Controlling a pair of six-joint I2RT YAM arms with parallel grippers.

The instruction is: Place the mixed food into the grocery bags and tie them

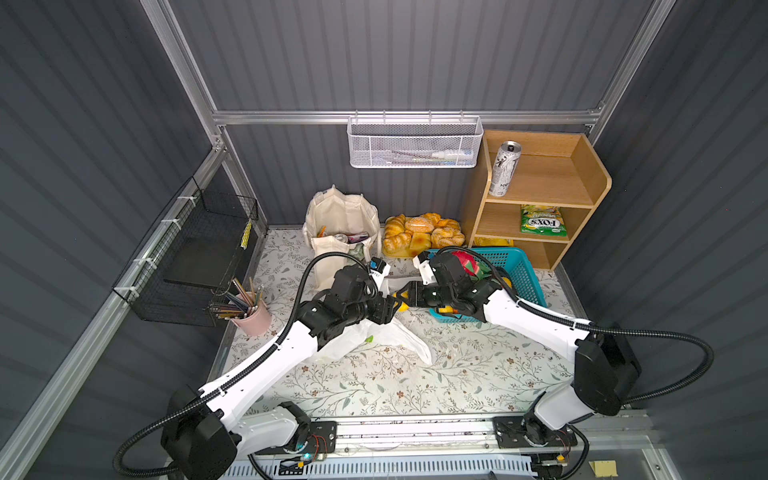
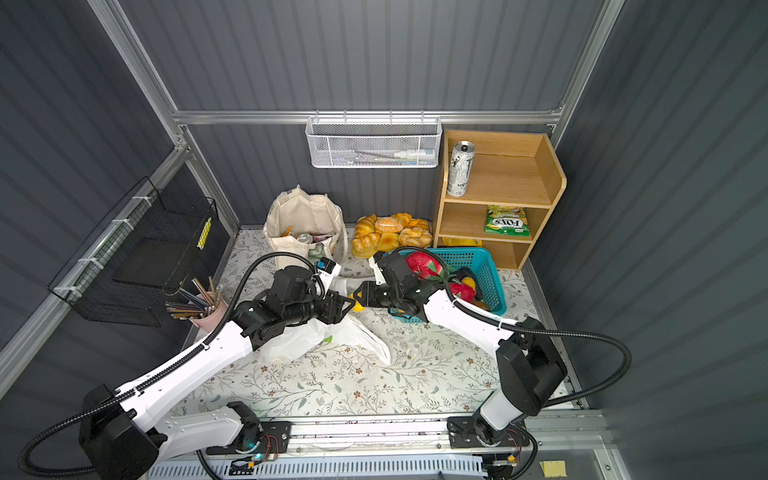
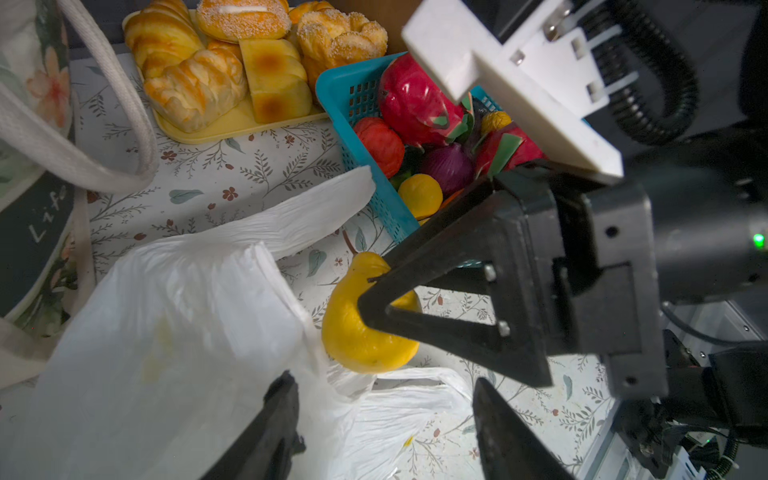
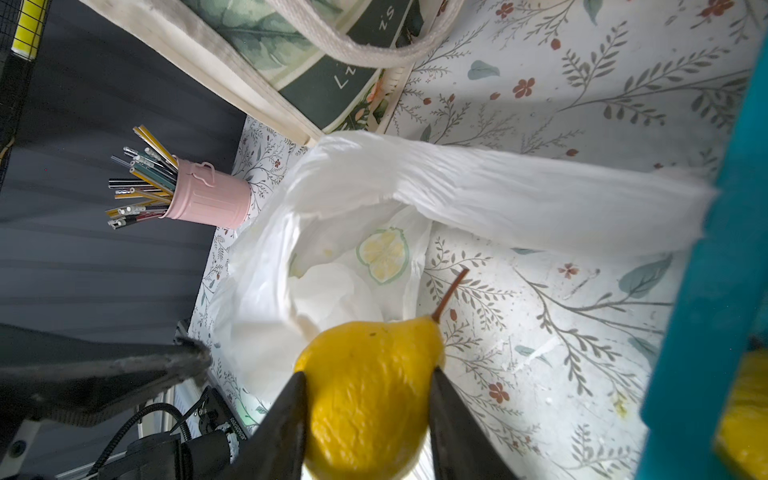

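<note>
My right gripper point(image 4: 369, 374) is shut on a yellow pear point(image 4: 370, 399), held just above the mouth of the white plastic lemon-print bag point(image 4: 353, 249). In both top views the pear point(image 1: 402, 306) point(image 2: 357, 305) hangs between the two grippers over the bag point(image 1: 374, 336). My left gripper point(image 3: 382, 386) stands open at the bag's rim point(image 3: 166, 332), with thin film lying by one finger point(image 3: 282, 415). The cream canvas tote point(image 1: 340, 216) stands upright at the back with items inside. On the shelf are a silver can point(image 1: 504, 168), a green FOX'S pouch point(image 1: 542, 221) and a yellow packet point(image 1: 492, 242).
A blue basket point(image 1: 519, 266) of fruit sits under my right arm. A yellow tray of bread point(image 1: 422, 235) lies beside the tote. The wooden shelf point(image 1: 582, 174) fills the back right. A pink pencil cup point(image 1: 253, 318) and a black wire basket point(image 1: 199, 257) stand at the left.
</note>
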